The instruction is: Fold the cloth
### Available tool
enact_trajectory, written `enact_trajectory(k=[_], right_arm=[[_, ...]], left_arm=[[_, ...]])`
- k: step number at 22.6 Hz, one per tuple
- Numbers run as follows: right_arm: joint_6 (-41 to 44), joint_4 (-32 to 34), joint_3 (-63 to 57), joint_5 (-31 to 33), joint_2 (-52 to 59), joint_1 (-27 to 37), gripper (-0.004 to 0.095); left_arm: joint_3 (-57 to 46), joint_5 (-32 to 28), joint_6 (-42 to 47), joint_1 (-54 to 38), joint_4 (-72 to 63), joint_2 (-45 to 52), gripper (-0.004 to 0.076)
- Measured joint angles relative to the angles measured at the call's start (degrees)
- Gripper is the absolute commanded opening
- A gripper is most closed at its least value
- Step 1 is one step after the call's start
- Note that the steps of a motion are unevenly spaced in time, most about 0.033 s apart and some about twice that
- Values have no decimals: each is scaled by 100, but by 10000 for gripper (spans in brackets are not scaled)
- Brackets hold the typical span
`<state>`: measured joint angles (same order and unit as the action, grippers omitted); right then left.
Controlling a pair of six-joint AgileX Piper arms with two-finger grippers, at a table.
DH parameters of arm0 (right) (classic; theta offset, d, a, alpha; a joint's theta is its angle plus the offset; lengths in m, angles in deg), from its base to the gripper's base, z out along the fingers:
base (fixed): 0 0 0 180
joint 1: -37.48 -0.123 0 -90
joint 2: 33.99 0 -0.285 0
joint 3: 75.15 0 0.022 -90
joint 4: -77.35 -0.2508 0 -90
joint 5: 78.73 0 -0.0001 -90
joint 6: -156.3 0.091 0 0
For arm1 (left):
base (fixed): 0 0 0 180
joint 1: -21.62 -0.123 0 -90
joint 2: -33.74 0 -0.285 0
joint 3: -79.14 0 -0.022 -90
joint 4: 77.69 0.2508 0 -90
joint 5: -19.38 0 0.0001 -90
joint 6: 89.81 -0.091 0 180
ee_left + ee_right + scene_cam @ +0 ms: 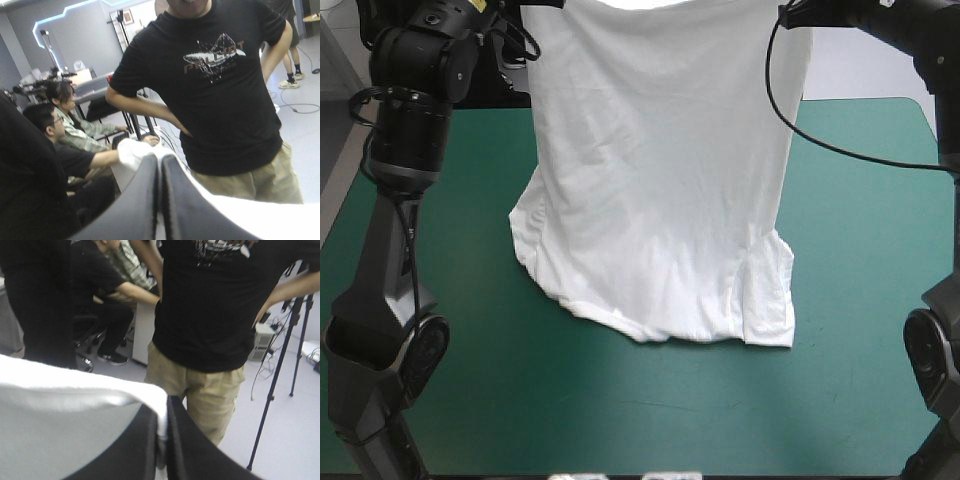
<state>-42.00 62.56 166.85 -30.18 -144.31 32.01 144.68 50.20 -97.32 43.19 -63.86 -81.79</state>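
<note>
Hanging between both arms: white T-shirt (660,170), top edge held high, sleeve end resting on teal-green bench (620,410) near middle. Left gripper (160,162) pinched closed on one top corner of cloth, right gripper (164,412) on the other. No fold visible. Judged early stage: laying flat and every fold left to do.

We see the T-shirt (660,180) hanging between our two raised grippers, over the far half of the table (860,400). The left gripper (160,162) pinches its top edge at the far left, and the right gripper (163,412) pinches it at the far right. Its lower end rests on the table near the middle, sleeves spread left and right, well back from the near edge.
</note>
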Motion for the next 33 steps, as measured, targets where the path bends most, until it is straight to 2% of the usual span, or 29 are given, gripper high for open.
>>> enact_trajectory(k=[4, 5, 7, 8, 9, 11, 12, 13, 14, 16, 17, 19, 24, 33], right_arm=[[-351, -145, 44, -916, -48, 45, -18], [-560, -329, 206, -1285, -37, 45, -18], [-868, -599, 477, -1515, -6, 45, -18], [-946, -698, 557, -1450, 29, 45, -18], [-980, -739, 584, -1298, 48, 45, -18], [-1001, -750, 556, -694, 36, 45, -17], [-950, -750, 418, -148, -43, 45, -17], [-909, -744, 307, 140, -102, 45, -17], [-800, -710, -9, 653, -236, 45, -17], [-735, -650, -648, 1138, -379, 45, -17], [-717, -637, -1008, 1286, -396, 45, -17], [-702, -611, -1737, 1433, -369, 45, -17], [-810, -605, -3535, 1498, 85, 45, -17], [-954, -617, -5527, 1521, 1030, 45, -17]], left_arm=[[-30, -1029, 5, -7, 342, -161, -17], [-24, -1687, 5, -7, 634, -168, -17], [92, -2236, 5, -55, 883, -149, -17], [173, -2185, 56, -111, 876, -111, -17], [211, -2008, 106, -170, 833, -83, -17], [253, -1047, 292, -337, 546, -43, -17], [253, -213, 364, -404, 394, -81, -17], [253, 291, 395, -422, 357, -133, -17], [253, 1173, 482, -441, 301, -257, -17], [201, 2352, 547, -445, 247, -586, -17], [36, 2767, 557, -445, 196, -711, -17], [-487, 3176, 546, -445, -8, -839, -17], [-2084, 3345, 421, -445, -345, -630, -17], [-4794, 2837, 186, -445, -815, 832, -18]])
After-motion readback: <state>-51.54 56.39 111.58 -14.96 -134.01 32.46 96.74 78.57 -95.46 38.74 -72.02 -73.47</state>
